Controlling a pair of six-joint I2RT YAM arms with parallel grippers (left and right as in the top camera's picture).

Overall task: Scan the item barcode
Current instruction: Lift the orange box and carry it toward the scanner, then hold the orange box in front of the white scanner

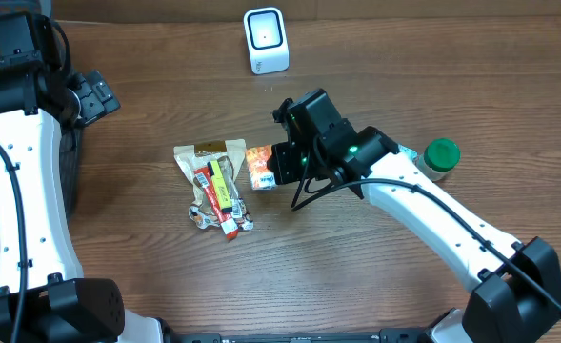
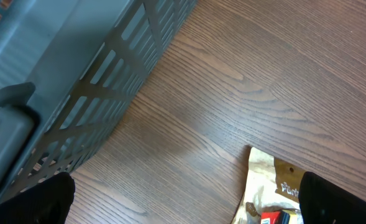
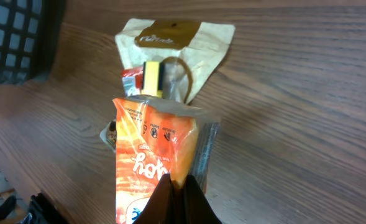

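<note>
The orange packet (image 1: 258, 168) hung near the middle of the table (image 1: 375, 276), pinched at one end by the right gripper (image 1: 279, 170). In the right wrist view, the two fingers were closed together on the packet's near edge. Its long axis ran straight away from them. The far end pointed at about 9 o'clock on the overhead view, toward the pile of snacks (image 1: 214, 188) just beside it. The printed orange face was turned up. The packet hung well above the wood. The pile's beige pouch (image 3: 178, 42) lay beyond the packet's far end.

The scanner (image 1: 266, 40) stood at 12 o'clock from the packet, well apart from it and near the far edge of the table. Its face was turned toward the arms. Only bare wood lay between the scanner and the packet. A broad stretch of wood also ran from the pile toward 6 o'clock. At 3 o'clock a green-lidded jar (image 1: 440, 156) stood just beside the right arm's forearm.

The left gripper (image 1: 96, 95) hung at about 10 o'clock, well apart from the pile, with its fingers (image 2: 41, 200) spread wide around nothing. A grey basket (image 2: 77, 81) was beside it along the left edge of the table, closing that side off.
</note>
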